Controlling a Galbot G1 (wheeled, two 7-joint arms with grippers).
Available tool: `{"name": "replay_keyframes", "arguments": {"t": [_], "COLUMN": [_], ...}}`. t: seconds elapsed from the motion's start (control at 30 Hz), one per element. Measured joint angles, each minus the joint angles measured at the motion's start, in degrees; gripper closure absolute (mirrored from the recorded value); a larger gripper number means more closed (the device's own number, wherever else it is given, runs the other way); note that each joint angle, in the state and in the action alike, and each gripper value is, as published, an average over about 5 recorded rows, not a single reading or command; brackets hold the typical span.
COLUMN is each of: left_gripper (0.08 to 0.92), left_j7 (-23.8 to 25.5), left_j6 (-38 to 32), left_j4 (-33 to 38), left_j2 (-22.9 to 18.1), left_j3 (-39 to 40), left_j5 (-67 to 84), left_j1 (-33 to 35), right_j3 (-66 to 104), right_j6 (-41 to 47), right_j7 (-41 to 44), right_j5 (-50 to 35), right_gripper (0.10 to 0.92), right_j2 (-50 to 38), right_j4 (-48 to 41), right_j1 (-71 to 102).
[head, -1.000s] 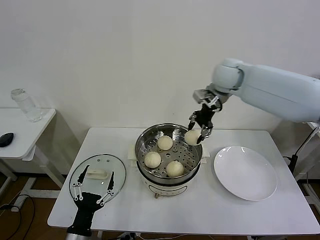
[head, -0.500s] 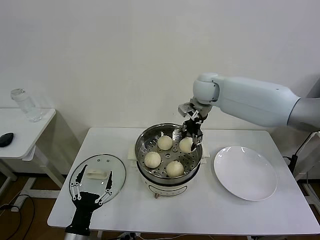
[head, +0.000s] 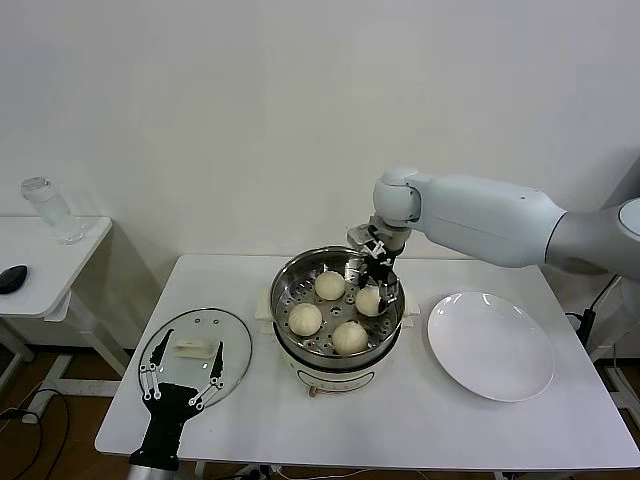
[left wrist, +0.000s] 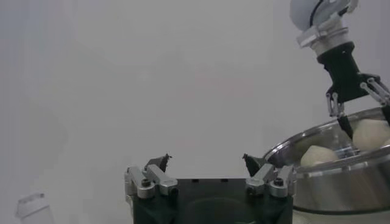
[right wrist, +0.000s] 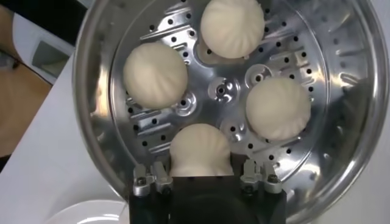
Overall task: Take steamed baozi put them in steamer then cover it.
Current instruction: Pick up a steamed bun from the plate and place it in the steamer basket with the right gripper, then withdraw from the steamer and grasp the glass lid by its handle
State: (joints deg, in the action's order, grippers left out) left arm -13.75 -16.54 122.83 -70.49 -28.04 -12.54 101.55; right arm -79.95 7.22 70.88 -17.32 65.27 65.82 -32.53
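The steamer point(head: 287, 290) stands mid-table, a shiny steel pot with a perforated tray. Three baozi lie loose on the tray point(head: 330, 285) point(head: 306, 318) point(head: 349, 337). My right gripper point(head: 372, 288) reaches down into the pot, opening to let go of the fourth baozi point(head: 369, 300), which is low at the tray's right side. The right wrist view shows that baozi point(right wrist: 200, 149) between the gripper's point(right wrist: 202, 175) fingers, the other three beyond it on the tray point(right wrist: 219, 91). My left gripper point(head: 185, 372) hangs open over the glass lid point(head: 232, 338), front left. It is also open and empty in its wrist view point(left wrist: 207, 161).
A flat white plate point(head: 490, 345) lies right of the steamer. A side table at far left carries a clear bottle point(head: 50, 210) and a black mouse point(head: 12, 277). The steamer point(left wrist: 329, 164) and the right gripper point(left wrist: 356, 91) show far off in the left wrist view.
My right gripper has carried the baozi from above the steamer's right rim leftward and down into the pot. The left arm has not moved.
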Motion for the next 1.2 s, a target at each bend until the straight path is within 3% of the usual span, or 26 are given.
{"name": "replay_keyframes", "arguments": {"t": [0.17, 0.5, 0.67, 0.83, 1.2], "left_gripper": [0.177, 0.177, 0.177, 0.177, 0.177], "left_j7": [0.00, -0.17, -0.67, -1.60, -4.39], "left_j6": [0.01, 0.02, 0.61, 1.39, 2.93], "left_j4": [0.07, 0.01, 0.46, 0.70, 0.24], "left_j2": [-0.01, 0.38, 0.70, 0.89, 1.18], "left_j3": [0.04, -0.11, -0.12, -0.15, -0.90], "left_j5": [0.00, -0.21, -0.88, -2.09, -6.84], "left_j1": [-0.01, -0.61, -0.76, -1.38, -3.64], "right_j3": [0.60, 7.84, 13.91, 19.71, 46.02], "right_j6": [-0.39, -1.15, -2.53, -6.47, -17.35], "right_j7": [-0.32, -1.14, -5.77, -17.89, -55.39], "right_j5": [0.16, -1.28, -4.89, -9.04, -12.32], "right_gripper": [0.205, 0.203, 0.203, 0.203, 0.203], "right_j2": [-0.37, -5.36, -11.15, -18.13, -26.13], "right_j4": [0.38, 5.14, 9.70, 14.98, 21.91], "right_j1": [0.00, 0.95, 2.84, 6.86, 33.11]}}
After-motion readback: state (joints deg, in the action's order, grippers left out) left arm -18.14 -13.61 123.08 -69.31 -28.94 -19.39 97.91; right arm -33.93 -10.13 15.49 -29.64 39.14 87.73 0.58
